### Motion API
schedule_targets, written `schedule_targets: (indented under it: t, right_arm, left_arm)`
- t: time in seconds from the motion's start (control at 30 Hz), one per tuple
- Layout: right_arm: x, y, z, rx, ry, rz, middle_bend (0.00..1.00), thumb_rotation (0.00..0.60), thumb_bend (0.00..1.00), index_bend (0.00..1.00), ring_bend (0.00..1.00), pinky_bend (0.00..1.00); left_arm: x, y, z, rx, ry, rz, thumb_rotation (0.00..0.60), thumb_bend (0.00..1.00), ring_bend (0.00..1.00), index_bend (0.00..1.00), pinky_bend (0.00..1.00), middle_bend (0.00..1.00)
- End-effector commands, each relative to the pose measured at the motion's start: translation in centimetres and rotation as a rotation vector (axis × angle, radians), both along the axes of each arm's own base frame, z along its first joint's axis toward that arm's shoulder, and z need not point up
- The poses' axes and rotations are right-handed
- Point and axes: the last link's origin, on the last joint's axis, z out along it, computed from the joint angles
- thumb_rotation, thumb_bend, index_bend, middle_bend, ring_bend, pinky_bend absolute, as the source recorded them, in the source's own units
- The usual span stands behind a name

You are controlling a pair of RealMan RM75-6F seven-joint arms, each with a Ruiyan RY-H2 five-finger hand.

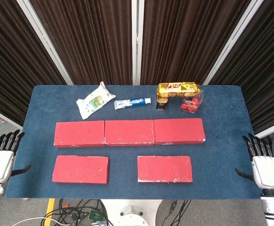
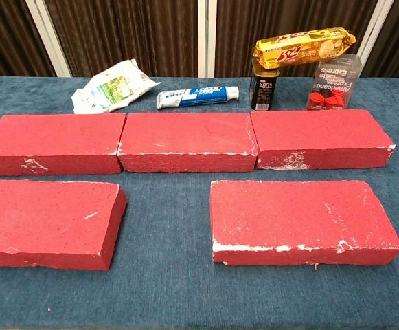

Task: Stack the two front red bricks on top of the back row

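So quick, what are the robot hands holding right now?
Left robot hand: open, holding nothing.
Right robot hand: open, holding nothing.

Bench (image 1: 221, 155) cloth is a deep navy blue, kind of fuzzy looking. All five bricks are the same flat red: back row (image 2: 185, 141) and the two front bricks (image 2: 299, 220) alike, with white chips and scuffs along the edges. Behind them: a white pouch (image 1: 95, 100) with green print, a white-and-blue toothpaste tube (image 1: 132, 103), a shiny gold snack wrapper (image 1: 178, 88) with red lettering, and a clear box (image 1: 192, 101) of red rounds. Both robot hands, left (image 1: 1, 160) and right (image 1: 263, 162), are white with black fingers.
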Motion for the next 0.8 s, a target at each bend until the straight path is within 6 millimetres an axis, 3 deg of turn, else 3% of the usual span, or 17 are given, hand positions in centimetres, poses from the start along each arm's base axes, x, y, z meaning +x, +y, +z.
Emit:
schedule_targets:
  t: [0.03,0.37,0.63,0.8]
  right_arm:
    - [0.0,-0.1,-0.1,0.003,-0.006,-0.004,0.0,0.6,0.0,0.0,0.0,0.0]
    - [0.4,-0.4,0.5,-0.018,-0.023,0.002,0.0,0.6,0.0,0.0,0.0,0.0]
    - [0.9,-0.8,1.8,-0.034,-0.017,0.024,0.0,0.6,0.0,0.0,0.0,0.0]
    - [0.8,-1.2,2.1,-0.039,-0.027,0.017,0.0,0.6,0.0,0.0,0.0,0.0]
  left_arm:
    - [0.0,0.0,-0.2,-0.013,-0.004,0.003,0.6,0.0,0.0,0.0,0.0,0.0]
    - [1.3,-0.9,-1.4,-0.133,-0.09,-0.001,0.6,0.0,0.0,0.0,0.0,0.0]
    - [4.0,-2.4,-4.7,-0.377,-0.189,-0.007,0.6,0.0,0.0,0.0,0.0,0.0]
    - [5.8,-2.3,-7.1,-0.477,-0.25,-0.033,0.6,0.0,0.0,0.0,0.0,0.0]
